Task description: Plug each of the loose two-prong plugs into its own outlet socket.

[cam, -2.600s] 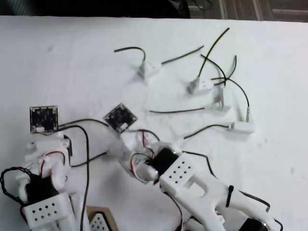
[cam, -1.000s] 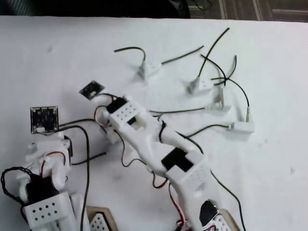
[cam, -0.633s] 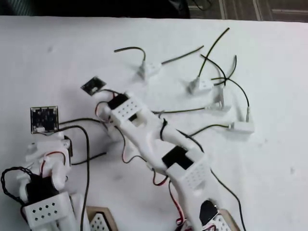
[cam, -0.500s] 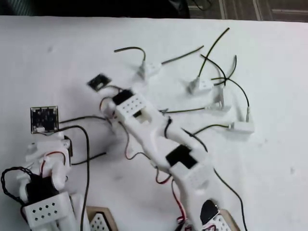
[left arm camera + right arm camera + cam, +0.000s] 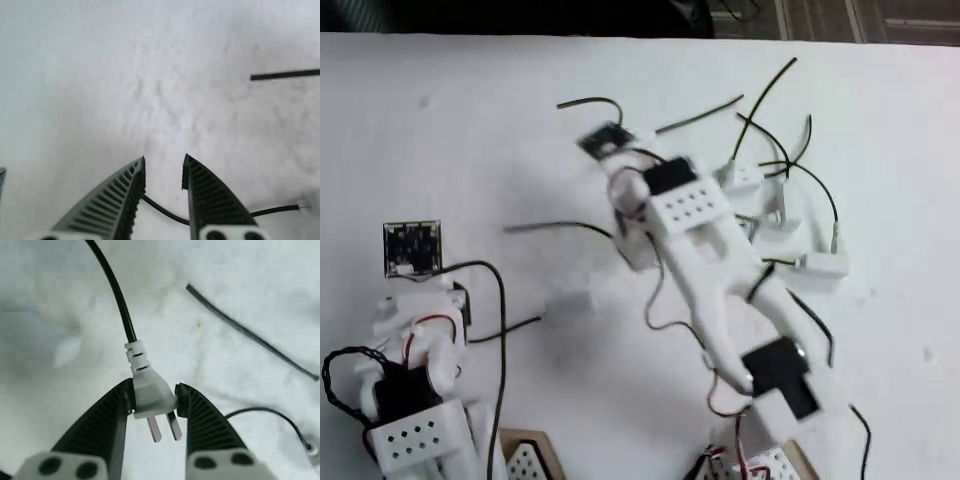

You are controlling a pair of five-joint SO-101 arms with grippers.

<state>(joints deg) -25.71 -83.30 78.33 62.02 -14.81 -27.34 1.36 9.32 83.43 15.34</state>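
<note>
Between the two ribbed black fingers of the right gripper (image 5: 154, 386) I can see the plug (image 5: 148, 392). It has a small white body with a ribbed collar at the far end, where its black cord (image 5: 112, 290) runs off. Two flat metal prongs stick out of the near end, toward the wrist camera. The fingers are closed in against the body's two sides, so the plug is clamped and held over the white table cover (image 5: 60, 300). A loose black wire (image 5: 250, 335) lies on the cover beyond it.

On my high camera the right arm (image 5: 710, 250) is stretched long across the middle of the table. Its wrist is at the far end, among the scattered white connector pieces (image 5: 820, 264) and their dark cords. The left arm (image 5: 415, 360) sits folded at the near left corner. The left gripper (image 5: 163, 160) has its fingers a narrow gap apart with nothing between them, and a thin black wire (image 5: 162, 210) lies on the cover beneath.
</note>
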